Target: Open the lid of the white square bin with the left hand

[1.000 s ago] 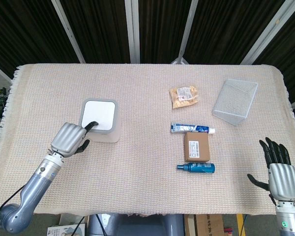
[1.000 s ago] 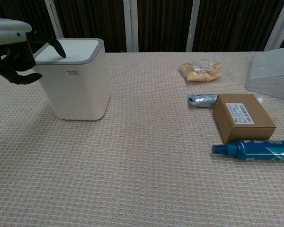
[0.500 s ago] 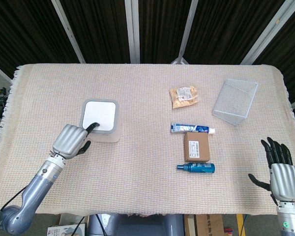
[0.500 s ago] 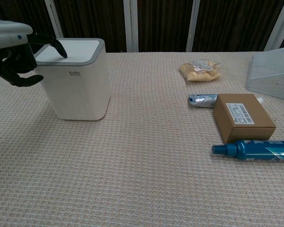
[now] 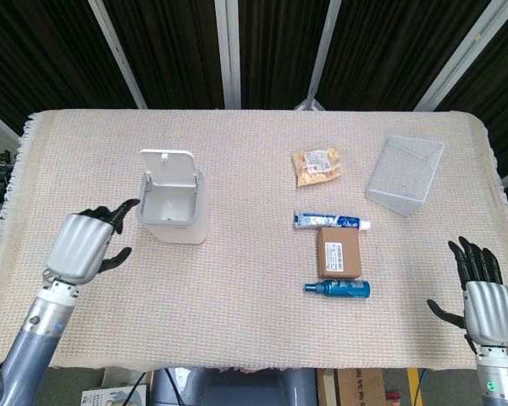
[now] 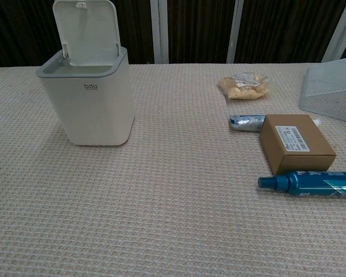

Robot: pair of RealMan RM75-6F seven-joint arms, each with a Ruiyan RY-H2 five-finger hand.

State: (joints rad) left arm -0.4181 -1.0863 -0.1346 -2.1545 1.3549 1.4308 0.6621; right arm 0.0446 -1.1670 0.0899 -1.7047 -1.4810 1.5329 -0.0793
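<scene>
The white square bin (image 5: 184,222) (image 6: 92,109) stands on the left half of the table. Its lid (image 5: 167,169) (image 6: 84,30) stands up, hinged at the far edge, and the bin's mouth is uncovered. My left hand (image 5: 83,245) hovers to the left of the bin, apart from it, with fingers spread and nothing in them. It is outside the chest view. My right hand (image 5: 482,288) hangs at the near right edge of the table, fingers spread and empty.
Right of centre lie a snack bag (image 5: 316,164), a toothpaste tube (image 5: 331,222), a brown box (image 5: 338,252) and a blue spray bottle (image 5: 339,289). A clear wire basket (image 5: 404,175) lies tipped at the far right. The woven cloth (image 5: 254,321) covers the table.
The bin's lid has sprung from flat to upright. My left hand has left the lid's front corner and drawn back to the left, its fingers opening. The right hand stays put.
</scene>
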